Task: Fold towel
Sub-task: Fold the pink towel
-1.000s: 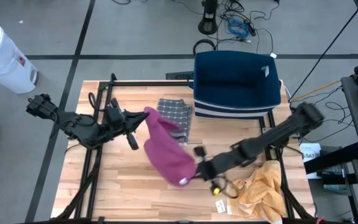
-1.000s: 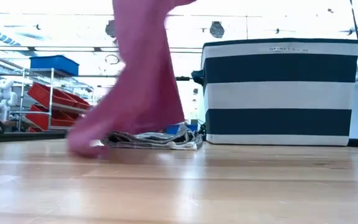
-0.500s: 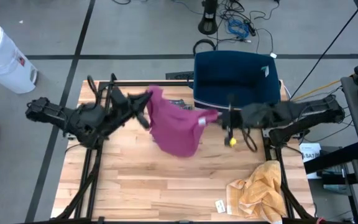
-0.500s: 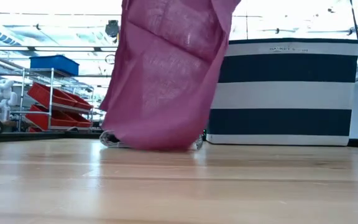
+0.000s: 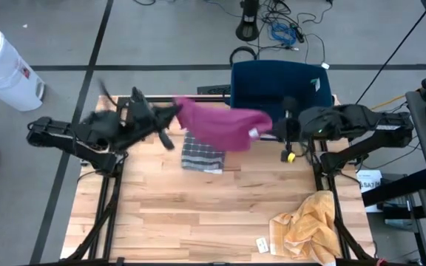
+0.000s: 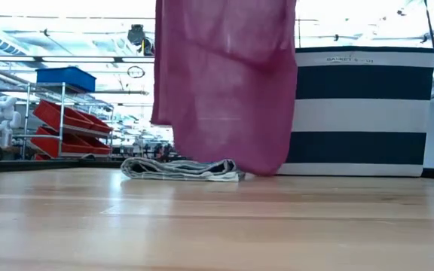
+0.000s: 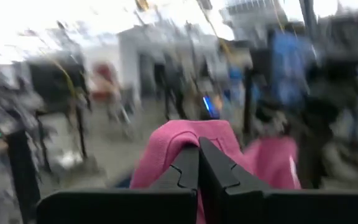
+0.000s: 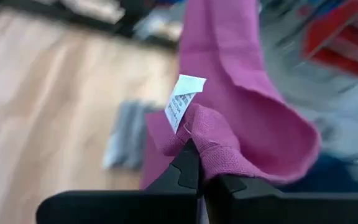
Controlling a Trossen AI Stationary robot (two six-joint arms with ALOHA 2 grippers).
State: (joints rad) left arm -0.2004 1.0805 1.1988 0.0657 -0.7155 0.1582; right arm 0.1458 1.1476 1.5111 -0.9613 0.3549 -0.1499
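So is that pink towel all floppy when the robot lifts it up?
Probably very floppy: the pink towel hangs straight down like a curtain between the left gripper and right gripper. It looks light too, since pinched corners hold it. It bunches at the right gripper's fingers, so likely soft.

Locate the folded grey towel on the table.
In the high view, the grey towel lies at the table's far middle, under the pink towel and just left of the striped basket.

bright overhead light — wrist views blurred
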